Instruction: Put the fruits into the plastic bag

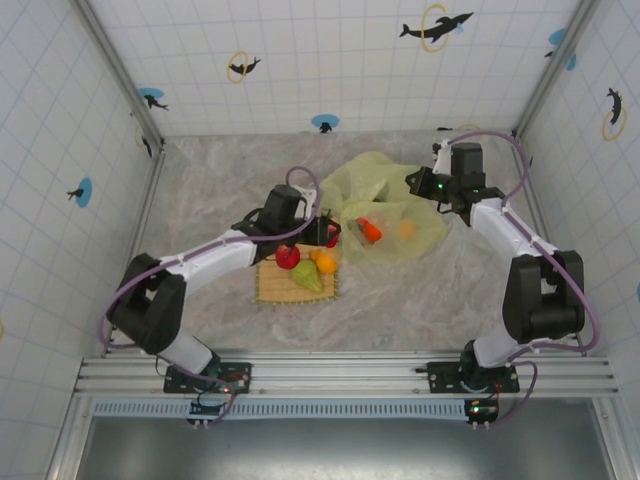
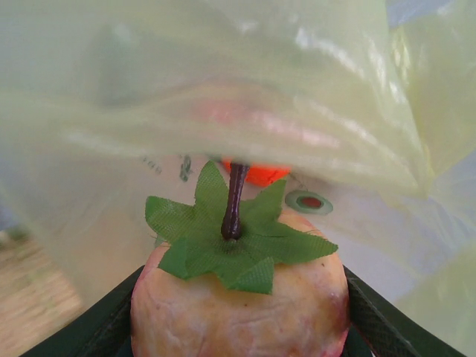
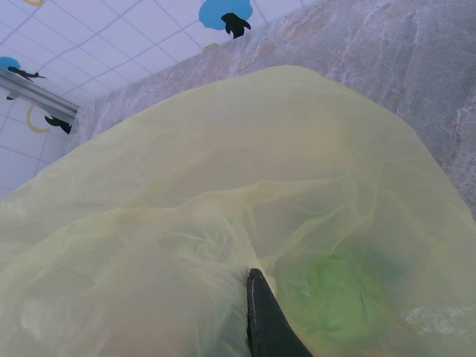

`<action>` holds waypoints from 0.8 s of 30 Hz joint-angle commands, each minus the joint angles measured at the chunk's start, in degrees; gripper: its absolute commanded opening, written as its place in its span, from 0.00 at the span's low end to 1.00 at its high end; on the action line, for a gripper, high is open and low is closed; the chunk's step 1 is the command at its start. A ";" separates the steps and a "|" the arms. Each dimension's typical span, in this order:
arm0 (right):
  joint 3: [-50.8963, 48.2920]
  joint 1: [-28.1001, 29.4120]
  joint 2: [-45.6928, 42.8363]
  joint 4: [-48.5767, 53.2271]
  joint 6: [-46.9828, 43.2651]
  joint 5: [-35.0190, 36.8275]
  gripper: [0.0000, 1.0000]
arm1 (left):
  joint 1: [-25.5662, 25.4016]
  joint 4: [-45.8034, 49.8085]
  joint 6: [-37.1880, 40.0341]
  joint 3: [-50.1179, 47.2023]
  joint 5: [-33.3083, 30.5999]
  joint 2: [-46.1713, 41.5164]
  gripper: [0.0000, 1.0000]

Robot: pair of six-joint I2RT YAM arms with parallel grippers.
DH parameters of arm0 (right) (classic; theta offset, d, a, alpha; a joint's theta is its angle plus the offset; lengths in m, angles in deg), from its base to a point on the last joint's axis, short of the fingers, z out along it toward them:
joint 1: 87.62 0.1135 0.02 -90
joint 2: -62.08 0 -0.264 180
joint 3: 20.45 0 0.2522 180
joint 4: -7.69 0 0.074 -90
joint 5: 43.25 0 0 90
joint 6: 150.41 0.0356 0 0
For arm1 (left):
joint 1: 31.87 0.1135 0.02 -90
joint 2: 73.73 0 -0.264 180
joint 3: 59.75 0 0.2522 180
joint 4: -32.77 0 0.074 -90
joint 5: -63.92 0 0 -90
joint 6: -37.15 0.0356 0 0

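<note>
While the table [image 1: 210, 190] lies wide under both arms, you have the plastic bag [image 1: 392, 200] spread right of its middle. The bag is crumpled, its mouth turned toward the left arm, and an orange fruit [image 1: 407, 228] and an orange-red fruit [image 1: 370, 230] show through its film. Just left of the bag sits the woven mat [image 1: 268, 290], carrying a red fruit [image 1: 288, 256], a small orange [image 1: 325, 263] and a green pear [image 1: 308, 280].

You are in the carrying-in step, by my judgement. Your left arm reaches forward and to the right. Its left pincer [image 1: 323, 233] is at the bag's mouth, clamped around a pale reddish apple [image 2: 238, 297] with green leaves and a dark stem. In the left wrist view the film arches just above the apple.

Your right arm bends over the bag's far side, with the right pincer [image 1: 415, 183] at the raised rim. The right wrist view gives one dark finger [image 3: 264, 320] against the film, and you cannot tell whether it pinches.

Next, you likely need to push the apple deeper under the film before letting go, or it may roll back toward the mat.
</note>
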 commanded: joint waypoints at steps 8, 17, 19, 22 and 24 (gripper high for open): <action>2.51 1.88 1.25 0.50 -0.57 -1.26 0.00 | -2.00 -10.30 -4.81 11.01 -4.13 12.96 0.49; 3.81 4.06 2.51 1.72 -1.18 -1.41 0.00 | -3.89 -26.06 -16.89 13.19 -12.76 20.71 0.50; 3.85 4.27 2.70 1.81 -1.20 -1.41 0.00 | -4.58 -26.97 -17.99 14.53 -14.72 22.67 0.52; 4.01 4.56 3.10 1.79 -1.15 -1.60 0.00 | -5.32 -28.55 -19.81 16.43 -15.64 25.62 0.53; 4.01 4.56 3.23 1.79 -1.17 -1.53 0.00 | -5.41 -29.07 -21.12 17.61 -14.80 27.36 0.55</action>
